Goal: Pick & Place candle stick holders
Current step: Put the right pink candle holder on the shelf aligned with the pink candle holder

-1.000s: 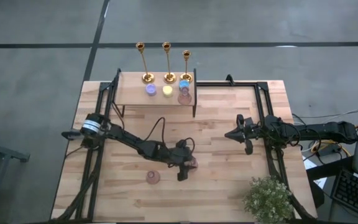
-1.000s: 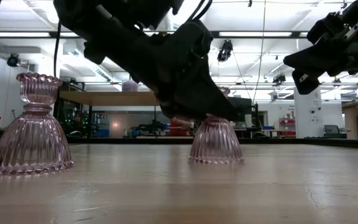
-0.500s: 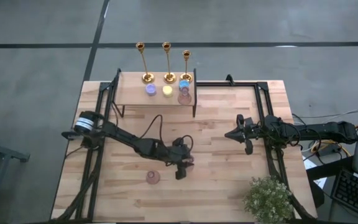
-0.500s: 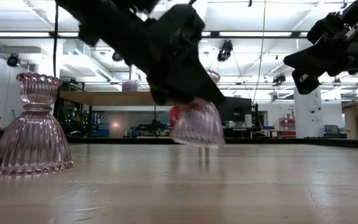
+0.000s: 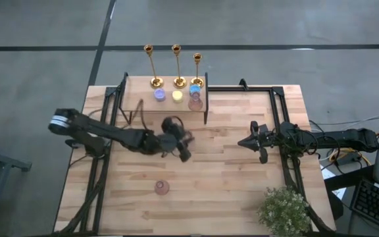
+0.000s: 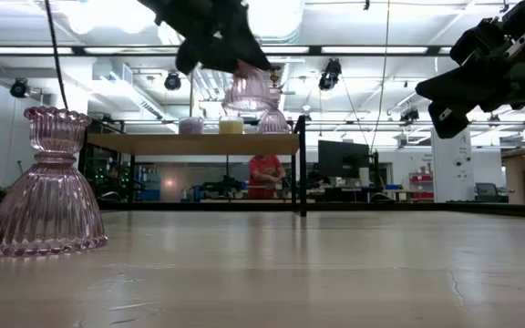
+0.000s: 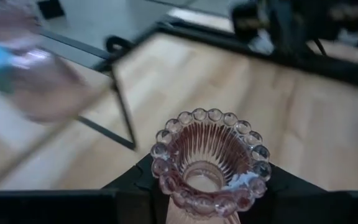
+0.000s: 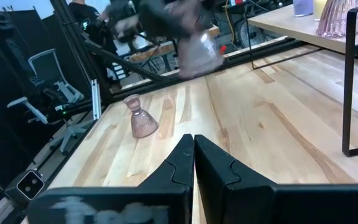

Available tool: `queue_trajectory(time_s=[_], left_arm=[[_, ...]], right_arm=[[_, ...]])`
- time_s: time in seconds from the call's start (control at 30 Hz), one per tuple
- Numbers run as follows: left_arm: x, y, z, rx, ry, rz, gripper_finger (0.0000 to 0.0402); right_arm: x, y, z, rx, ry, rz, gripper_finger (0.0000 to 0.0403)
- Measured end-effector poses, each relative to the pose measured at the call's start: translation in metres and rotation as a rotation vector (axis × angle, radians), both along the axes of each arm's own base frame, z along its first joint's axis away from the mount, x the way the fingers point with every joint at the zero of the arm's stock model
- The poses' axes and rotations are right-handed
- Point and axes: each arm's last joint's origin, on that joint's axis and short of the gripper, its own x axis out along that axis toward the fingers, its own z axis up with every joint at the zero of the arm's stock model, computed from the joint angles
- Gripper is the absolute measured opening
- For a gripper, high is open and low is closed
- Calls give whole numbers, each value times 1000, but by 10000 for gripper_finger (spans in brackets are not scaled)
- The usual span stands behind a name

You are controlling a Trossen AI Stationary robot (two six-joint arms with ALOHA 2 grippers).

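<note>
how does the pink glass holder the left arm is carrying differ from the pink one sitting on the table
The carried pink holder hangs in the air, clamped by the left gripper; the pink holder on the table stands free, with no gripper near it. The carried one is up around the level of the raised shelf; the other rests on the wooden table. Both are ribbed pink glass with a flared, bell-shaped base.
</note>
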Motion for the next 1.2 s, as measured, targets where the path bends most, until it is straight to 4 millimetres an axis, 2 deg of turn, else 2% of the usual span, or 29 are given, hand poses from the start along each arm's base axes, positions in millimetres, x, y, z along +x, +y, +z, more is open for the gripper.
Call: queue_trajectory(time_s=[0.13, 0.3, 0.43, 0.6, 0.77, 1.0, 1.2], left_arm=[[-20, 25, 16, -6, -66, 76, 132], [-40, 57, 17, 35, -52, 175, 139], [-45, 80, 21, 87, -26, 227, 139], [-44, 105, 14, 77, -2, 279, 132], [-39, 117, 5, 60, 6, 302, 144], [-33, 120, 2, 70, -9, 285, 133], [-30, 128, -4, 76, 4, 307, 146]], right_arm=[[0, 0, 0, 0, 0, 0, 8], [0, 0, 0, 0, 0, 0, 8], [0, 0, 0, 0, 0, -1, 8], [0, 0, 0, 0, 0, 0, 8], [0, 0, 0, 0, -1, 0, 8], [0, 0, 0, 0, -1, 0, 8], [0, 0, 0, 0, -1, 0, 8]])
